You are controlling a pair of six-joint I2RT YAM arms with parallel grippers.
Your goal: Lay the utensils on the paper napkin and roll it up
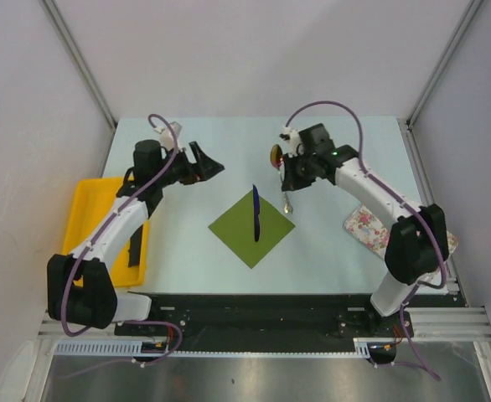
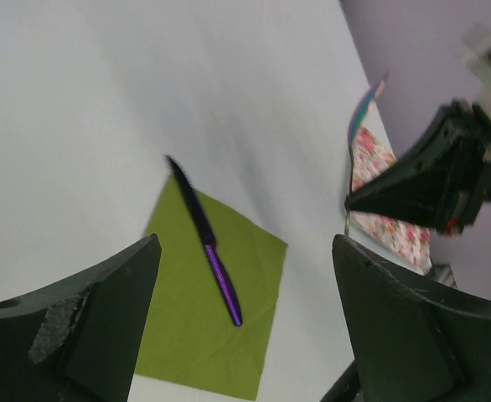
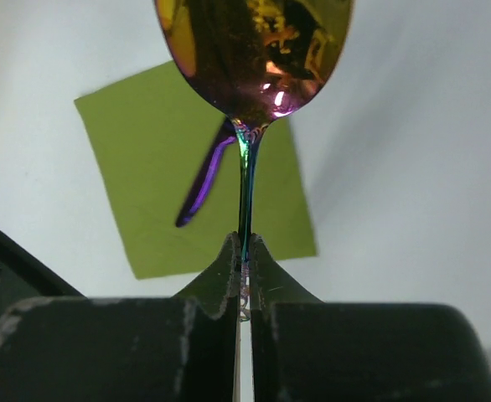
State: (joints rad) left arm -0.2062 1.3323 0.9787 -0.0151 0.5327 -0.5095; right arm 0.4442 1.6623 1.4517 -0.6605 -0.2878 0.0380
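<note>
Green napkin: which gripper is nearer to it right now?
Right. The right gripper, shut on the spoon, hangs just off the napkin, by its far right edge. The left gripper, open, sits farther away, beyond the far left edge.

**rigwatcher:** Where's each cam looking right now?

**me:** The top one's above and behind my arm bases, looking down on the whole bench (image 1: 187,243). The left wrist cam looks out through the left hand (image 2: 244,251), slanting across the bench, with the napkin (image 1: 237,226) mid-distance. The right wrist cam stares down past the right hand (image 3: 244,243), spoon (image 3: 254,50) right up at the lens. All three catch the napkin.
</note>
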